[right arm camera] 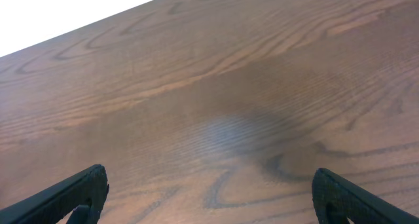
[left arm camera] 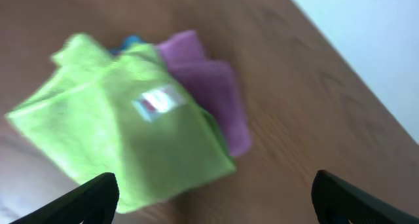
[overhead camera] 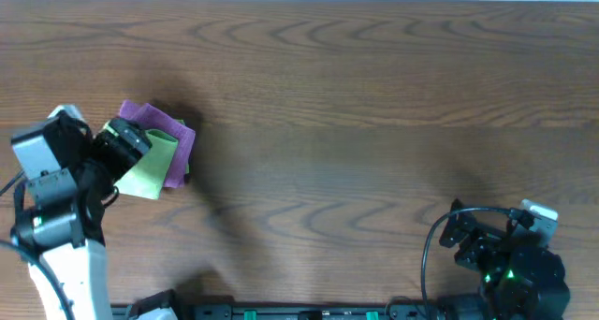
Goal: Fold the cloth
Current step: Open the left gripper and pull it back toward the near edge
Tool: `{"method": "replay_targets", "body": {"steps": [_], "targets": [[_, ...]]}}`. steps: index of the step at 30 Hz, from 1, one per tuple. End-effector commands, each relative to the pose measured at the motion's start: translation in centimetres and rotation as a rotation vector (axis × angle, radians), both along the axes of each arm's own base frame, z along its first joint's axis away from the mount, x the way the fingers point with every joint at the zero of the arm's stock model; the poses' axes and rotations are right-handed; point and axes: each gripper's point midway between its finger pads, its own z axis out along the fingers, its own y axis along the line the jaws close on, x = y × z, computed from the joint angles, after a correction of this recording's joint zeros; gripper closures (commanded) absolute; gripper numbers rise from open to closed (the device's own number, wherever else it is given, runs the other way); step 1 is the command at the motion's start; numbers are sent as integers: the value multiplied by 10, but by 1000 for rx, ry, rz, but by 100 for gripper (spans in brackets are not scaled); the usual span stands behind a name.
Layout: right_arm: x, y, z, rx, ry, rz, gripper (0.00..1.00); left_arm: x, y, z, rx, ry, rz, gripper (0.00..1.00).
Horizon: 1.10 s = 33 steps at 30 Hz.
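A folded lime-green cloth lies on top of a folded purple cloth at the left of the wooden table. In the left wrist view the green cloth shows a small white label, the purple cloth sticks out beyond it, and a bit of blue cloth peeks out behind. My left gripper is open and empty, hovering over the green cloth; it shows in the overhead view. My right gripper is open and empty above bare wood at the table's front right.
The wooden table spans the whole overhead view. A black rail runs along the front edge. A pale surface lies beyond the table's edge in the left wrist view.
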Motion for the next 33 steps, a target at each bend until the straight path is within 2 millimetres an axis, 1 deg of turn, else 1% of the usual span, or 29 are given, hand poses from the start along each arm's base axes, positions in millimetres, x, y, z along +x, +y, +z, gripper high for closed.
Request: {"method": "replay_targets", "body": {"steps": [1,8,11,13,15,19,20,24,25,26,27,30,33], "targets": [[-1,-3,0,5,-5,-22,1,-8,-29,17,-35,-78,-154,5],[-1,-3,0,5,-5,-22,1,-32,-61,50,-88,-207,-258,5],[-1,-3,0,5,-5,-22,1,-45,-71,55,-150,-213,-240,5],[-1,-3,0,5,-5,-22,1,-55,-85,58,-224,-211,-269,5],[-1,-3,0,5,-5,-22,1,-61,-92,59,-251,-210,-291,5],[-1,-3,0,5,-5,-22,1,-63,-92,57,-254,-200,-287,5],[-1,-3,0,5,-5,-22,1,-65,-93,54,-263,-184,-289,5],[-1,-3,0,5,-5,-22,1,-93,-103,26,-356,-13,-254,5],[-1,-3,0,5,-5,-22,1,-97,-102,21,-352,18,-237,5],[-1,-3,0,5,-5,-22,1,-96,-95,17,-317,28,-213,5],[-1,-3,0,5,-5,-22,1,-93,-92,18,-263,6,-239,5],[-1,-3,0,5,-5,-22,1,-85,-88,27,-87,-81,-373,5],[-1,-3,0,5,-5,-22,1,-82,-77,33,99,-138,-415,5]]}}
